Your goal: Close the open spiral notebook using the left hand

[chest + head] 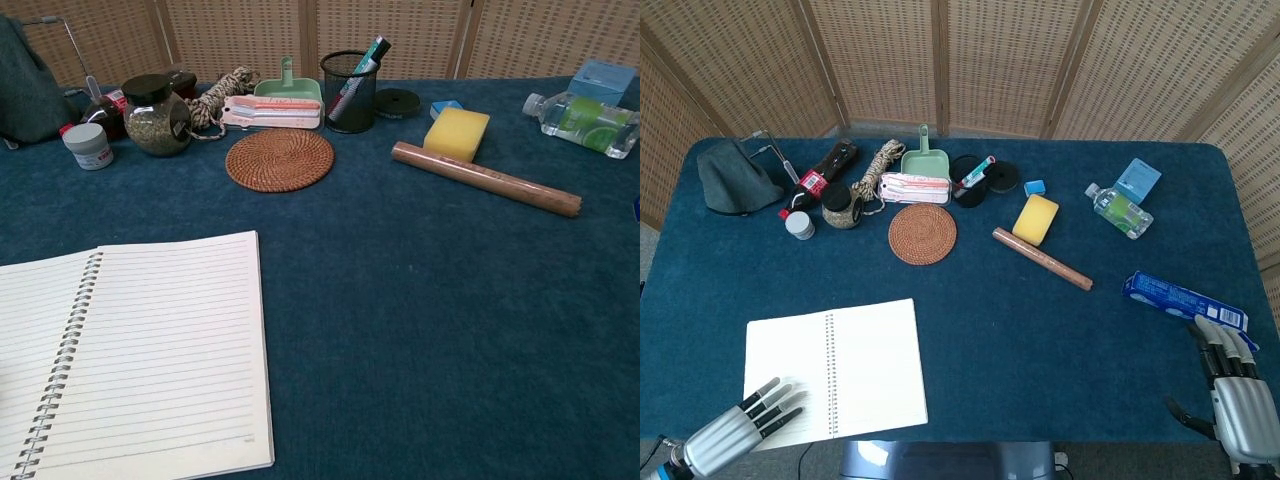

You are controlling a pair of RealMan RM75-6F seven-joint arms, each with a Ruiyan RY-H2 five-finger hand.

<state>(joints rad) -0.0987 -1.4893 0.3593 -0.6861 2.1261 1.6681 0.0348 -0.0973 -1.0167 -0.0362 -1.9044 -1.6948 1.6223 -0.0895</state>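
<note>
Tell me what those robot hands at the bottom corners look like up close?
Both are human-shaped. The left hand has a silvery-grey metallic back and slim black fingers that turn grey toward the tips. The right hand looks the same: a ribbed, shiny grey back with dark segmented fingers and a black thumb. A bit of blue shows at the left wrist. No markings are readable.

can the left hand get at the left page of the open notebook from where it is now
Probably yes: the left hand already has its fingers over the left page of the white spiral notebook, with nothing lying in between.
</note>
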